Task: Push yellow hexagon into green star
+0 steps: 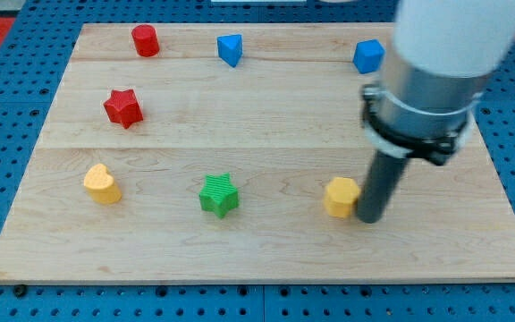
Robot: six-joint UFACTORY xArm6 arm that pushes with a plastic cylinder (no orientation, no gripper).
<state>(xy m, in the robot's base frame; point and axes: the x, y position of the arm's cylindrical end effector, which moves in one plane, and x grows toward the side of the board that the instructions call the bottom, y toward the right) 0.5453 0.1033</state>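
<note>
The yellow hexagon [341,197] is sitting low on the counter [275,259], right of centre. It looks light, rigid and smooth, likely to slide and spin if pushed off-centre. The tip [370,217] of the end effector, a jawless rod, is pressing against its right side. The green star [219,195] is waiting leftward, well apart.

The arm's pale upper body [450,36] runs out past the top edge, so its upper part cannot be seen. It passes just right of the far blue block [367,55], which stays in full view. The dark rod hides the yellow hexagon's [341,197] right edge, so contact with my tip [370,217] cannot be judged.
</note>
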